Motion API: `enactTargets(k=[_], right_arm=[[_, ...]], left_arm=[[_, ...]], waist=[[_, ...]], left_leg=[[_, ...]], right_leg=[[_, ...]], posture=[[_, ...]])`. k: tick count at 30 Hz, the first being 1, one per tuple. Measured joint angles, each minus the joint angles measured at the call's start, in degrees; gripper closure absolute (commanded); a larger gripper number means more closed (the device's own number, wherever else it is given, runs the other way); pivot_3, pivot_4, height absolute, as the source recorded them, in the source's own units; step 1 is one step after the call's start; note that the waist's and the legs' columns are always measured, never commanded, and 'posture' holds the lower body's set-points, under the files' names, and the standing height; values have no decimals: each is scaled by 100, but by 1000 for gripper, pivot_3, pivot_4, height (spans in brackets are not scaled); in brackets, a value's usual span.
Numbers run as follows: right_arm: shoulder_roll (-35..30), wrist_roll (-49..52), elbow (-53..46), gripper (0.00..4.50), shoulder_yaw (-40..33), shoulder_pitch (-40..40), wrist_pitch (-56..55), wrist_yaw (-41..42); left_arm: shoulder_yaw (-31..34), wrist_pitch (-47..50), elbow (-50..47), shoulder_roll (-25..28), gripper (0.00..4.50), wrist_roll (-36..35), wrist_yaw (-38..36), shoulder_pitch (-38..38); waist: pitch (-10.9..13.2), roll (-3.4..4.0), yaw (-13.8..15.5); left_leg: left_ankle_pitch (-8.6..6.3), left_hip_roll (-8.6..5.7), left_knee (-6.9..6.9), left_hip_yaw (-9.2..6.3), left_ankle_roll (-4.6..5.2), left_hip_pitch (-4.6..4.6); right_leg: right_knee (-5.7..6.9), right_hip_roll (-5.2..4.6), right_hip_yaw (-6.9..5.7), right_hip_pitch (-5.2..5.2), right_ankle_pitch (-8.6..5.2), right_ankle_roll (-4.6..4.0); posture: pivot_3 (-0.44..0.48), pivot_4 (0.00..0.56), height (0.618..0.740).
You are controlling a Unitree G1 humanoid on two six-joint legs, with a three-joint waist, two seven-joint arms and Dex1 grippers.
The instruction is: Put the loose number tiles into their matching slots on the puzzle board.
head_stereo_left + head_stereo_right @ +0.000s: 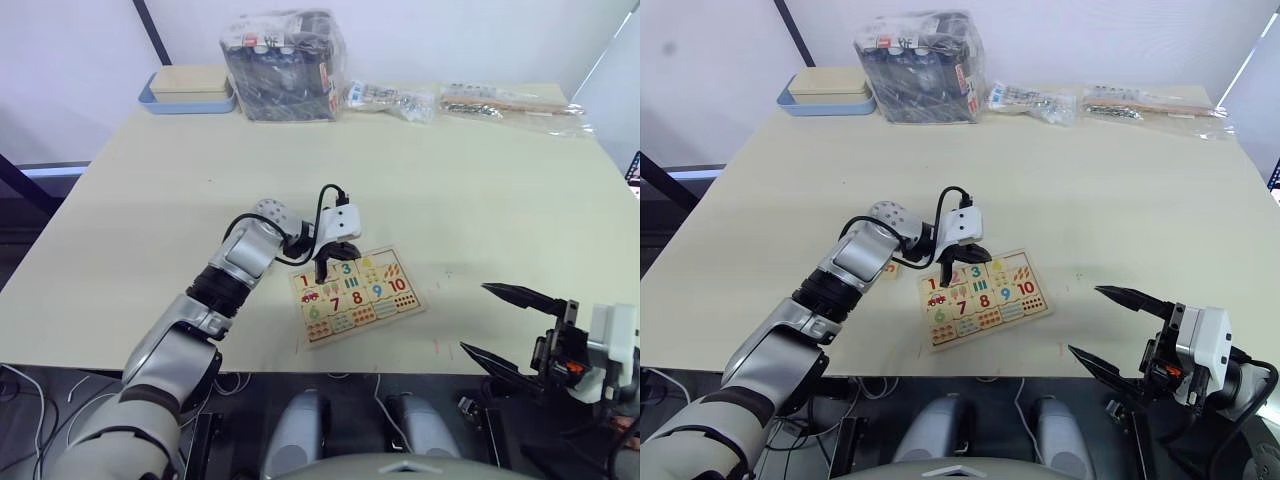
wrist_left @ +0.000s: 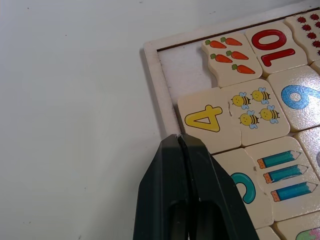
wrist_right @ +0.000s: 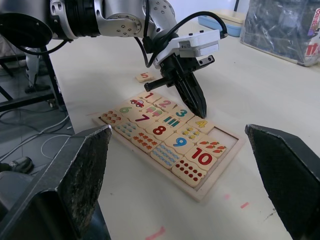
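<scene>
Right gripper [image 1: 505, 320] spread wide, hovering off tabletop [image 1: 480, 190] edge. Puzzle board [image 3: 220, 170] near front edge: tiles 1–4 seated, fifth slot [image 2: 182, 70] bare. Left gripper [image 3: 200, 107] pressed together over "4" tile [image 2: 205, 119]. "5" tile [image 3: 144, 76] loose beside board.

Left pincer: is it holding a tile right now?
No. The left pincer is shut with nothing between its fingers, tips over the board edge beside the 4 tile.
</scene>
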Motion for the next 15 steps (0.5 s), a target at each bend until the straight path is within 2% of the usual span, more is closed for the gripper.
enactTargets(k=[7, 15], right_arm=[[0, 0, 5, 0, 0, -20, 0, 34], [-4, 0, 104, 0, 0, -81, 0, 108]], left_arm=[[63, 0, -13, 2, 4454, -14, 7, 42], [773, 246, -243, 48, 4454, -410, 109, 119]], waist=[[0, 0, -1], [0, 0, -1]], left_leg=[[0, 0, 0, 0, 0, 0], [0, 2, 0, -1, 0, 1]], right_leg=[[0, 0, 0, 0, 0, 0], [0, 0, -1, 0, 0, 0]], posture=[[0, 150, 740], [0, 150, 740]])
